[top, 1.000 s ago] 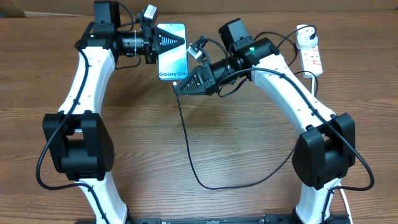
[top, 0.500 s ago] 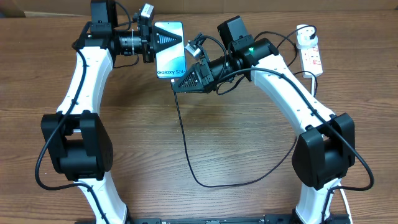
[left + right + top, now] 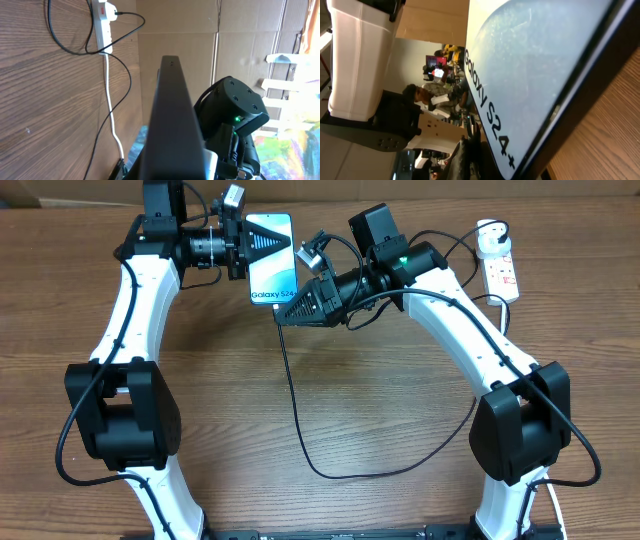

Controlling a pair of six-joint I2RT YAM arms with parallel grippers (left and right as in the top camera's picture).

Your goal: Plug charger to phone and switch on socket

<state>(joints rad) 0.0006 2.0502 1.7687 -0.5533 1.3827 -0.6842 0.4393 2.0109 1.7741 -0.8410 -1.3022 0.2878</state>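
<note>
- Overhead. Brown wood-grain worktop (image 3: pixel 380 400); a strip of cardboard (image 3: pixel 480 188) runs along the far edge.
- The phone (image 3: pixel 272 280) is at the far centre, screen facing up and lit pale blue, held clear of the wood by the left end effector (image 3: pixel 275 243), whose fingers are clamped across its upper half.
- The right end effector (image 3: pixel 288 316) is at the phone's near right corner with its jaws narrow. The charger (image 3: pixel 291 385) leaves its tip as a thin black cable, so it appears pinched there.
- The cable runs toward the near side, loops right and passes behind the right arm.
- The socket (image 3: pixel 503 275) lies at the far right, well apart from the phone, with a round white plug (image 3: pixel 489 232) seated at its far end.
- Left wrist. The phone (image 3: pixel 172 125) is seen edge-on as a dark slab filling the middle and blocking most of the view.
- Beyond it is the right arm's black joint (image 3: pixel 237 102) with a green light.
- The socket (image 3: pixel 103 22) is at the top left, with a white cord (image 3: pixel 111 110) and black cable trailing over the wood. A cardboard wall (image 3: pixel 200 30) stands behind.
- Right wrist. The phone (image 3: pixel 535 75) screen is very close, "Galaxy S24+" readable, with the worktop (image 3: pixel 607 142) at the lower right.
- The left arm's white casing (image 3: pixel 365 55) is at the left, with blurred room clutter past it. The fingers themselves cannot be made out here.
</note>
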